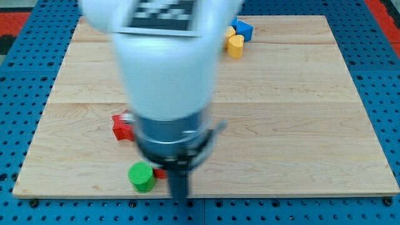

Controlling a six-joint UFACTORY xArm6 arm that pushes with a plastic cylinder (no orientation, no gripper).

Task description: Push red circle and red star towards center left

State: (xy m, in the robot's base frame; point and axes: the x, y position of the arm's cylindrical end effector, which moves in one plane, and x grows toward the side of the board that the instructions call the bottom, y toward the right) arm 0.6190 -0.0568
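Observation:
The red star (pixel 122 127) lies at the view's left of the wooden board (pixel 294 112), partly hidden behind the arm. A small piece of a red block (pixel 160 174), probably the red circle, shows just right of a green circle (pixel 141 177) near the bottom edge, mostly covered by the arm. My tip (pixel 180 199) is at the view's bottom edge of the board, just right of and below that red piece. The arm's large white and grey body hides the board's middle.
A yellow block (pixel 235 46) and a blue block (pixel 242 29) sit together near the view's top edge, right of the arm. A blue pegboard surface (pixel 19 94) surrounds the board on all sides.

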